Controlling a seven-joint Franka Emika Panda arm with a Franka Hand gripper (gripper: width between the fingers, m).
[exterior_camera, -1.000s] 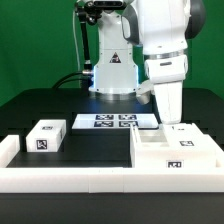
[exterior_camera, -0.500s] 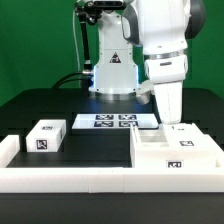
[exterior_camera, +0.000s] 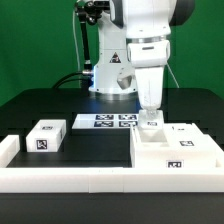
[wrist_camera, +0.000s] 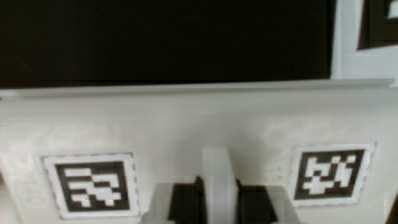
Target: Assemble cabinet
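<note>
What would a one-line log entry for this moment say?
gripper: lifting a white tagged piece | grip: holding | drawer block: apart, exterior view's left

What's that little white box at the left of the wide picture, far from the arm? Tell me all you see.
The small white block looks like plastic, boxy, with a square black-and-white tag on top and another on its front. It lies flat on the black table, slightly askew, just behind the long low white rail. Whether it touches the rail is unclear.
</note>
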